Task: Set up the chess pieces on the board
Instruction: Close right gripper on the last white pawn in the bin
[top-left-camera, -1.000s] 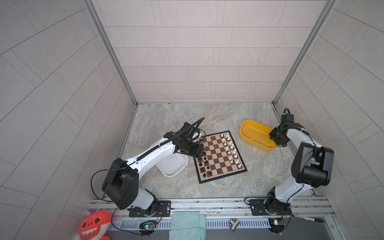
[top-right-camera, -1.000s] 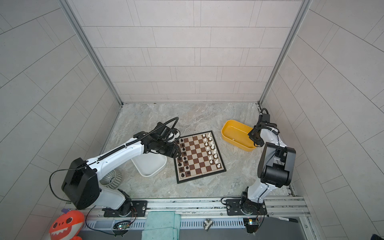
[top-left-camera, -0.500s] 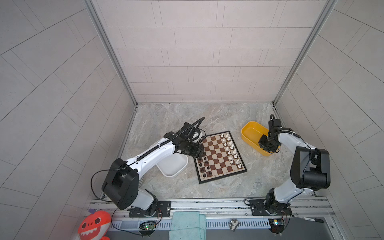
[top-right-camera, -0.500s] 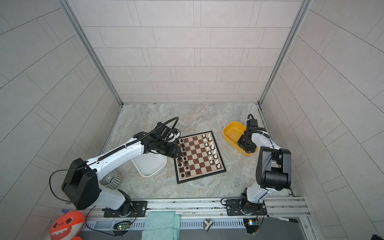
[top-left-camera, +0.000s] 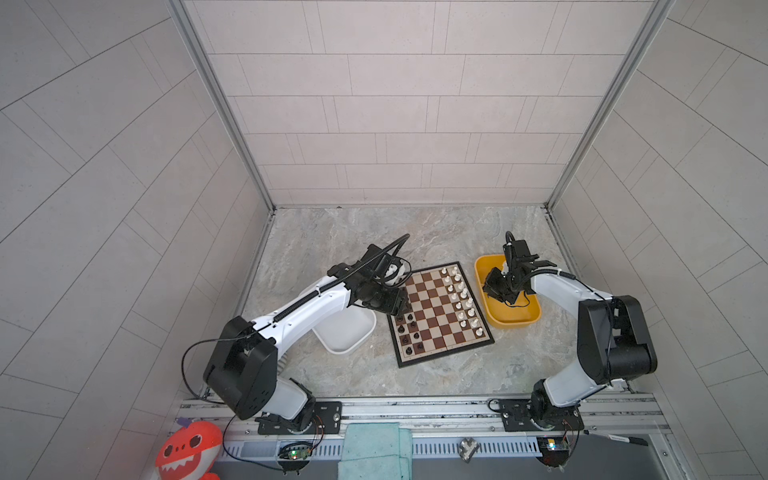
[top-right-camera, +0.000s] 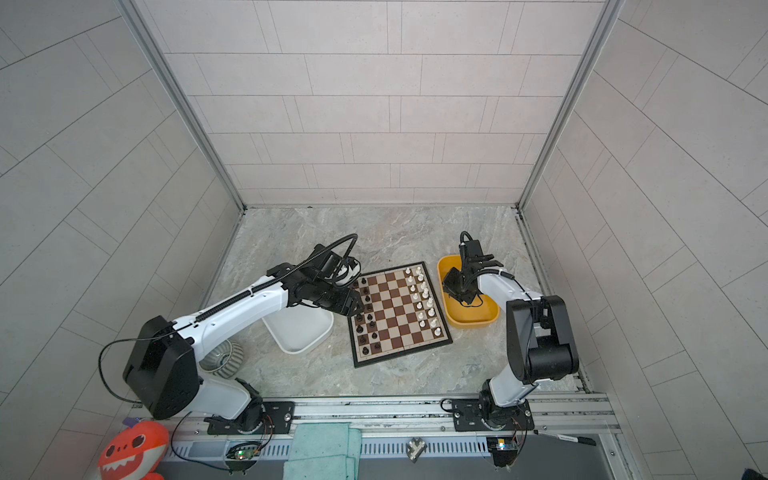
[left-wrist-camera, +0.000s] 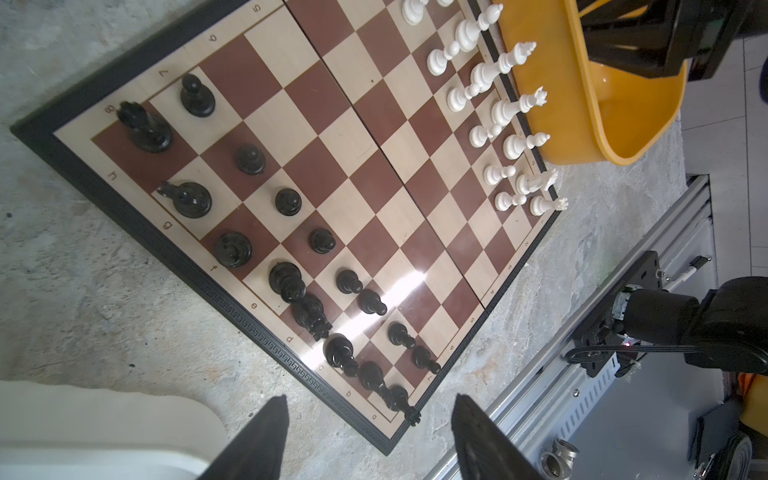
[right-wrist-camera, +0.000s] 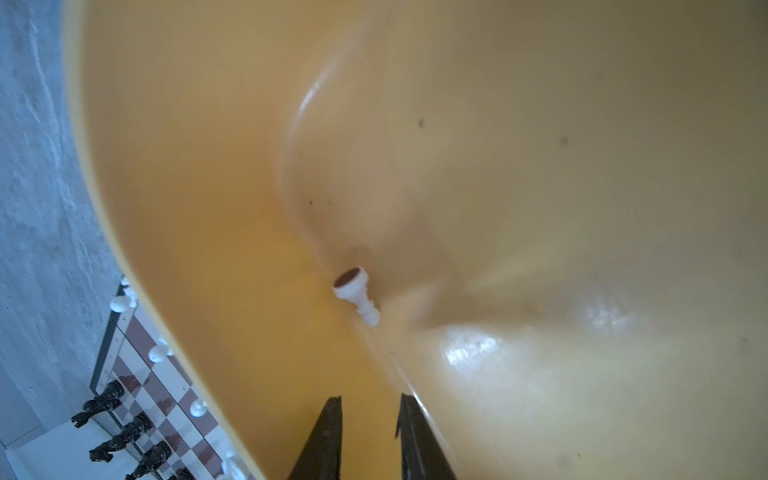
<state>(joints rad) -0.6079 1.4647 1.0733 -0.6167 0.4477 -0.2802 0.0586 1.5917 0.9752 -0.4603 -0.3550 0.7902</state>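
right gripper cropped, white pawn — blurred

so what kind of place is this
Probably a robot test cell: left arm and right arm bolted to a metal rail, plain panel walls boxing them in, and a board set out as the exercise.

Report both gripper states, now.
Left gripper: open, empty, at the board edge.
Right gripper: narrowly open, empty; a white pawn lies ahead in the yellow tub.
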